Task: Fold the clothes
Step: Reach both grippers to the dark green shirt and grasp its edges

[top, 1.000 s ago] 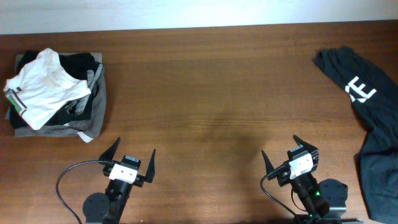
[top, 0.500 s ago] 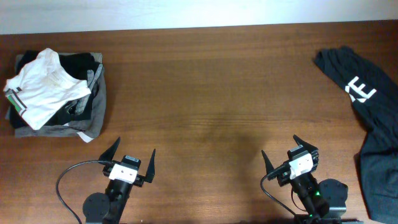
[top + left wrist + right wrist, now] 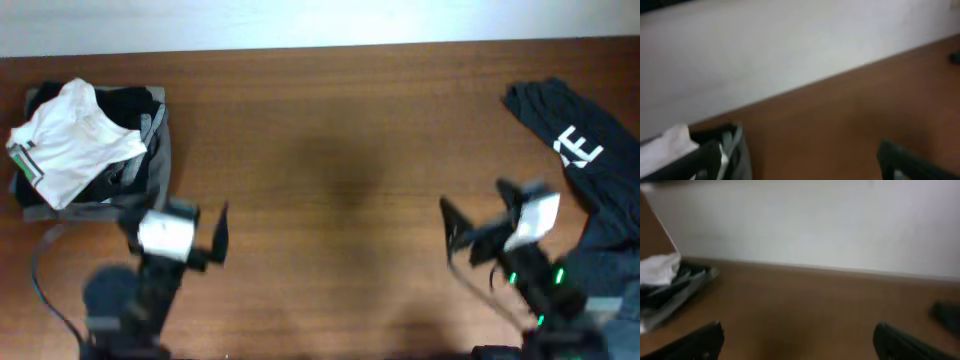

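A pile of clothes [image 3: 85,150] lies at the table's far left, a white garment on top of black and grey ones; it also shows in the left wrist view [image 3: 700,152] and the right wrist view [image 3: 670,287]. A black garment with white letters [image 3: 590,170] lies spread at the right edge. My left gripper [image 3: 172,222] is open and empty, just below the pile. My right gripper [image 3: 478,205] is open and empty, left of the black garment. Both arms are blurred by motion.
The brown wooden table [image 3: 330,150] stretches between the two garment areas. A white wall [image 3: 790,45] runs along the table's far edge. A cable loops along the left side of each gripper.
Both arms have risen and swung forward from their rest at the front edge. The left moved toward the pile, the right toward the black garment. The clothes have not moved.
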`<state>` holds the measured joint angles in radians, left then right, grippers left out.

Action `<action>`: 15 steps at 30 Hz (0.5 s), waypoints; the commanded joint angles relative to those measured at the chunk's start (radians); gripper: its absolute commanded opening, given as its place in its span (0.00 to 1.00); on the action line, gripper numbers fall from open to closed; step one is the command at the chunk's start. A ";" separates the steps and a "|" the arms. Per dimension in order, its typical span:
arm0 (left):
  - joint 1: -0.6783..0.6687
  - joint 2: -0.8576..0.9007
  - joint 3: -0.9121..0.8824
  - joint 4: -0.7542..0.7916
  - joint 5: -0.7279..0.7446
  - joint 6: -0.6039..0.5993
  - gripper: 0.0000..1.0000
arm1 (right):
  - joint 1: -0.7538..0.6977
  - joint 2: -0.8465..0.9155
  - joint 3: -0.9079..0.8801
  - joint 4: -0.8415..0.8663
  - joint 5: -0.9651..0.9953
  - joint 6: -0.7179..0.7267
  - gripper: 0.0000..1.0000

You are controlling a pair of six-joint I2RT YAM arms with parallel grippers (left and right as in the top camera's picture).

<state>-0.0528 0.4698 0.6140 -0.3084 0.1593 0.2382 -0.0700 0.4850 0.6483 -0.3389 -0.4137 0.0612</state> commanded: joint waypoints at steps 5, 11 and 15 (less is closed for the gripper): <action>-0.003 0.921 0.989 -0.635 0.040 0.001 0.99 | -0.004 0.938 0.901 -0.744 -0.020 0.022 0.99; -0.003 1.026 1.055 -0.703 0.057 -0.041 0.99 | -0.043 1.140 0.930 -0.712 0.073 0.065 0.99; -0.039 1.217 1.055 -0.704 0.090 -0.066 0.99 | -0.230 1.189 0.930 -0.569 0.235 0.181 0.88</action>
<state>-0.0586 1.6039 1.6615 -1.0286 0.2298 0.1928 -0.2314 1.6325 1.5600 -0.9649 -0.2646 0.1970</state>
